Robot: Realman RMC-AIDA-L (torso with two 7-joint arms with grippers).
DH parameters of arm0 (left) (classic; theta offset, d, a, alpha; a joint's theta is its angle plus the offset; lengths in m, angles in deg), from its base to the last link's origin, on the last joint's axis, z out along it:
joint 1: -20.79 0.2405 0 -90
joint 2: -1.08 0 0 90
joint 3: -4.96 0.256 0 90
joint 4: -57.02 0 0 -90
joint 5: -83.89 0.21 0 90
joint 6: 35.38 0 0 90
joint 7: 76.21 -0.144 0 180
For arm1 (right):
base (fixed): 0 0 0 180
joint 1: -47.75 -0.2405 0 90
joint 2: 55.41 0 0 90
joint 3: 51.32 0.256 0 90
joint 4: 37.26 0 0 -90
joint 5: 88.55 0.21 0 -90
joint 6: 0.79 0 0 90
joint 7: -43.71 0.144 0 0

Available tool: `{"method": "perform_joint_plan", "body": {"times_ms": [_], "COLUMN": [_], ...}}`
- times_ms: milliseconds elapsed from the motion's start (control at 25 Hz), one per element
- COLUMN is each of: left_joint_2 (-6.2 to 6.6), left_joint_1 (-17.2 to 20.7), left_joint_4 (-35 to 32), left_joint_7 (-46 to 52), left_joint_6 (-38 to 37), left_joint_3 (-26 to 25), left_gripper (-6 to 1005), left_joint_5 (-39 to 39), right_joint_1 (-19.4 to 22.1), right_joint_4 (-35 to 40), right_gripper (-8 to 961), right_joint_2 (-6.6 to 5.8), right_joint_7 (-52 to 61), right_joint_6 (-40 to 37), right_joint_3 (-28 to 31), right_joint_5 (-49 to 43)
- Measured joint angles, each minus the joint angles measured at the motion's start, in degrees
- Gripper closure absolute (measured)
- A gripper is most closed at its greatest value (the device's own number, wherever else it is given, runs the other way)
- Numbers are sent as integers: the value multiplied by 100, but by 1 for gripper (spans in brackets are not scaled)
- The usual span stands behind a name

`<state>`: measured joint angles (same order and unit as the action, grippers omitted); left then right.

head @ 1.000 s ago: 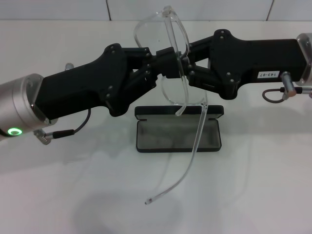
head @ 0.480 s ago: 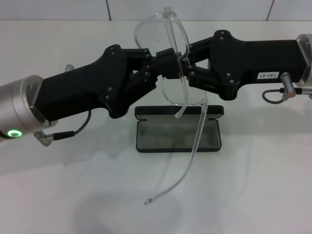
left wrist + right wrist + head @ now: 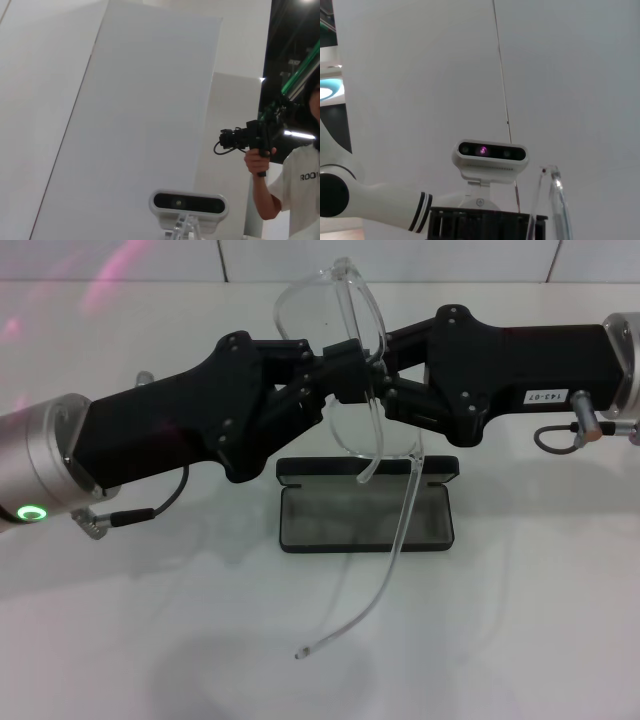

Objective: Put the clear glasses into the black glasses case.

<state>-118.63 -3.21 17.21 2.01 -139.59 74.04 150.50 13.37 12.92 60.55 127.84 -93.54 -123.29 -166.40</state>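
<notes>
The clear glasses (image 3: 325, 310) hang in the air, turned upright, above the middle of the table. My left gripper (image 3: 338, 372) comes in from the left and my right gripper (image 3: 388, 383) from the right. They meet at the frame, and the left one is shut on it while the right one is part open. One long temple arm (image 3: 400, 530) dangles down in front of the black glasses case (image 3: 365, 522). The case lies open on the table directly below, showing its grey lining. A clear edge of the glasses (image 3: 555, 210) also shows in the right wrist view.
The white table (image 3: 520, 620) spreads around the case, with a tiled wall (image 3: 450, 260) behind it. In the left wrist view a person (image 3: 295, 175) stands off to one side holding a camera rig. Each wrist view shows the other arm's wrist camera (image 3: 490, 152).
My right arm has stayed almost in place. The dangling temple tip has barely moved.
</notes>
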Motion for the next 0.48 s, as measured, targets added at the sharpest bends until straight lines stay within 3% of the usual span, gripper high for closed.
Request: {"method": "perform_joint_plan", "body": {"times_ms": [480], "left_joint_2": [0], "left_joint_1": [1], "left_joint_4": [128], "left_joint_7": [-77], "left_joint_6": [37], "left_joint_3": [-9], "left_gripper": [940], "left_joint_5": [3], "right_joint_1": [-42], "right_joint_4": [0], "right_gripper": [788], "right_joint_2": [4], "right_joint_7": [-2], "right_joint_6": [-14], "right_joint_3": [-21], "right_joint_5": [9]}}
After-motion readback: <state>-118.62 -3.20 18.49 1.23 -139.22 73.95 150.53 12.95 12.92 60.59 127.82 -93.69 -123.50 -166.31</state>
